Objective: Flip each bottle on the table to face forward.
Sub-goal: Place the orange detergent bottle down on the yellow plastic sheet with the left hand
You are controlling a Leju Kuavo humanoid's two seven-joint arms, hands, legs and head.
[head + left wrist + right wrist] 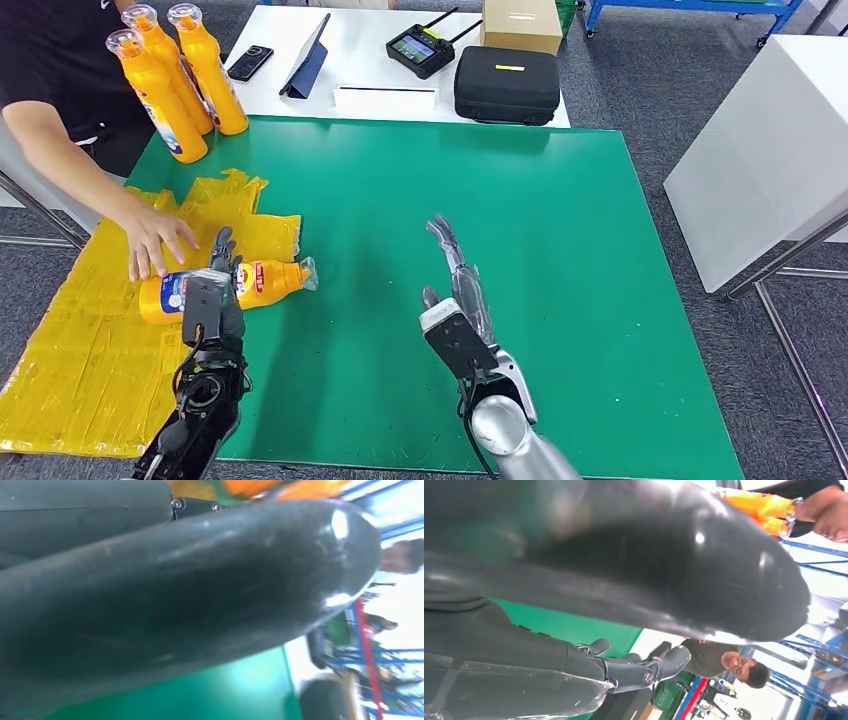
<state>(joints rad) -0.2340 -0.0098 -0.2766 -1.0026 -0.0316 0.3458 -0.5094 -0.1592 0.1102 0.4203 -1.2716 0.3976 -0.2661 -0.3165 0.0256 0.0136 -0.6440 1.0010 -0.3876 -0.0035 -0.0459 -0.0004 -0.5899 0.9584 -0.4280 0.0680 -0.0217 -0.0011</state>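
Observation:
One orange bottle [268, 280] lies on its side on a yellow plastic sheet [80, 340], clear cap pointing right. My left hand [215, 290] lies across its middle, fingers [224, 246] stretched out past it; no grip shows. A person's hand [155, 238] rests on the bottle's base end. Three more orange bottles [180, 80] stand upright at the table's far left corner. My right hand [458, 280] hovers over the bare green table [560, 250] with straight fingers and holds nothing. Its thick thumb [649, 570] and dark fingers [644, 667] show in the right wrist view.
Behind the green table stands a white table [370, 70] with a phone [249, 62], a tablet [308, 58], a controller [421, 48], a black case [507, 84] and a cardboard box [521, 24]. A white cabinet [770, 150] stands to the right.

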